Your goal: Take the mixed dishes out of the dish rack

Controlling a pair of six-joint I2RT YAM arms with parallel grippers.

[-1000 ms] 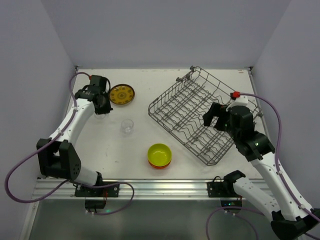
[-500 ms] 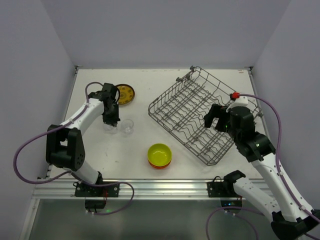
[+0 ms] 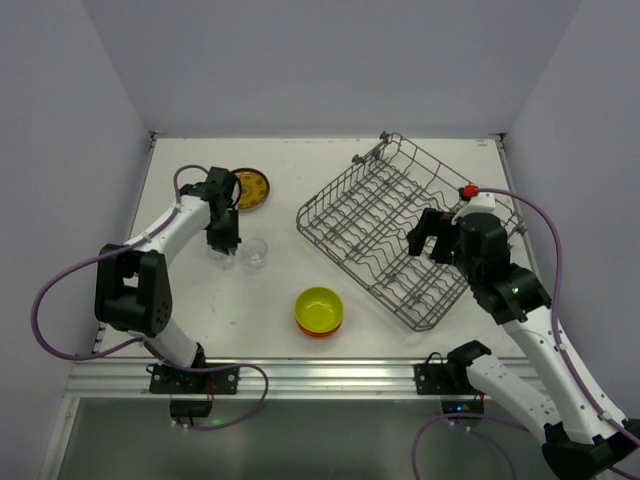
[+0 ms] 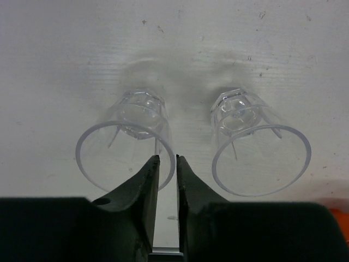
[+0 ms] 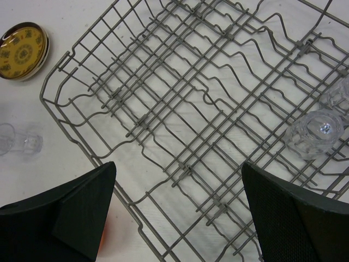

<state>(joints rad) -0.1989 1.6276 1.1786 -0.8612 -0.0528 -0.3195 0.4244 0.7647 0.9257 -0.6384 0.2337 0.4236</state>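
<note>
Near edge, about mid-width: yellow-green bowl [image 3: 319, 304] nested in an orange bowl [image 3: 320, 330]. Only a sliver of the orange rim shows. The stack sits on the worktop [image 3: 200, 310], just off the rack's near-left side and not touching it.

Right half: dish rack [image 3: 372, 215] set askew, one corner toward the near right and the opposite corner toward the far edge. The right gripper [image 3: 428, 238] hangs over the rack's near-right part, fingers spread wide with nothing between them. In the right wrist view, one racked glass [image 5: 313, 134] rests on the wires at the rack's right side. A second racked glass [image 5: 339, 94] sits just beyond it, cut off by the frame edge.

Left half, mid-depth: two clear glasses side by side on the worktop, near each other but apart, mouths toward the left wrist camera. The left gripper [image 4: 166, 164] is opening, letting go of the glass it has set down. One finger is inside the mouth and one outside, with the glass wall in the thin gap between them. The other glass [image 4: 256, 153] stands untouched just beside it, toward the rack.

Toward the far-left corner: patterned plate [image 3: 245, 190], brown and yellow, flat on the worktop just beyond the left wrist.
</note>
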